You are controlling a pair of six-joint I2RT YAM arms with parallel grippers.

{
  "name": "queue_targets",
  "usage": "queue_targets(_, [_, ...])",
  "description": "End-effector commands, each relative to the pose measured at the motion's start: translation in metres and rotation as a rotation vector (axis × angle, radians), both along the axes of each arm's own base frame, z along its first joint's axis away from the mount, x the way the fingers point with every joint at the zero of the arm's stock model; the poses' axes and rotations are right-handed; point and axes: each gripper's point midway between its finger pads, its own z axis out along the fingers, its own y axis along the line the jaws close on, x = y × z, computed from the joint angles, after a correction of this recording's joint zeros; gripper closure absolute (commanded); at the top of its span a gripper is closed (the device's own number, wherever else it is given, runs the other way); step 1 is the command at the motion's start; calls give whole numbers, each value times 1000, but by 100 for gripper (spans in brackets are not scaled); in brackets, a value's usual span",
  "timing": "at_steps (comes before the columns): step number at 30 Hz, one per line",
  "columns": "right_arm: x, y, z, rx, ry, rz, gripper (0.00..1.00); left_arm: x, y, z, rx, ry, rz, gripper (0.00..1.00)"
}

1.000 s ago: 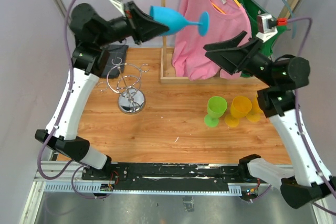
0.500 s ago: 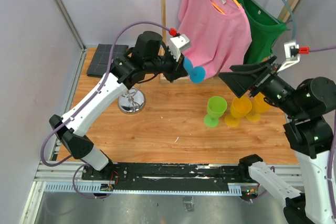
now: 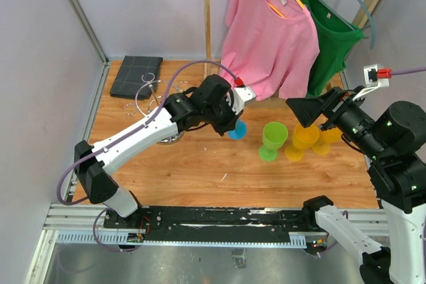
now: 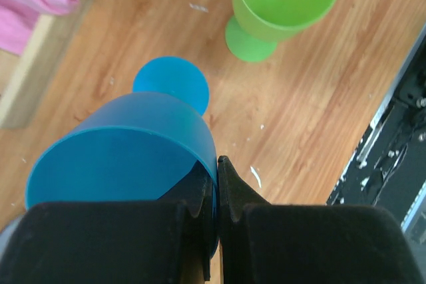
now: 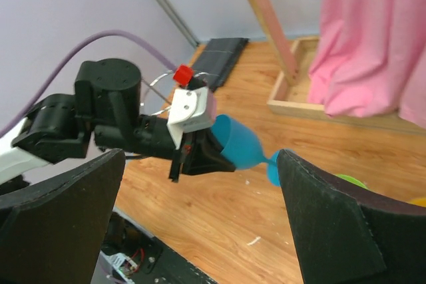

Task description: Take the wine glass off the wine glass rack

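Now the left gripper (image 4: 217, 164), clamped on the tilted wine glass (image 4: 126, 144) rim over mid-table (image 3: 200, 164), should probably stand it upright, then release.

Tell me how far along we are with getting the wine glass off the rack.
Done: the blue wine glass is off the chrome rack, beside the green cup. In hand: the left end effector is shut on its rim. Left: set it down and release; I cannot tell whether its foot touches the table. The right end effector is open, empty.
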Motion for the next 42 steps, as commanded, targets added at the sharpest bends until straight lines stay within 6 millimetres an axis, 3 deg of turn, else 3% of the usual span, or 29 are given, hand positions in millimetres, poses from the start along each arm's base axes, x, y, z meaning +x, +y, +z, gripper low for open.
queue_targets(1, [0, -34, -17, -102, 43, -167, 1, -10, 1, 1, 11, -24, -1, 100])
queue_targets(9, [-3, -70, -47, -182, 157, -353, 1, -18, -2, -34, 72, 42, 3, 100])
queue_targets(14, [-6, -88, -58, -212, 200, -444, 1, -27, -15, -57, 91, 85, -6, 100])
queue_targets(22, [-12, -95, -62, -223, 223, -473, 1, -30, -38, -79, 99, 122, -17, 100])
queue_targets(39, [-16, -97, -67, -233, 233, -474, 2, -44, -60, -103, 113, 193, -54, 100])
queue_targets(40, [-15, -97, -67, -234, 233, -473, 2, -44, -60, -102, 112, 193, -58, 97])
queue_targets(42, [-15, -97, -66, -236, 232, -473, 2, -46, -61, -101, 107, 194, -64, 77])
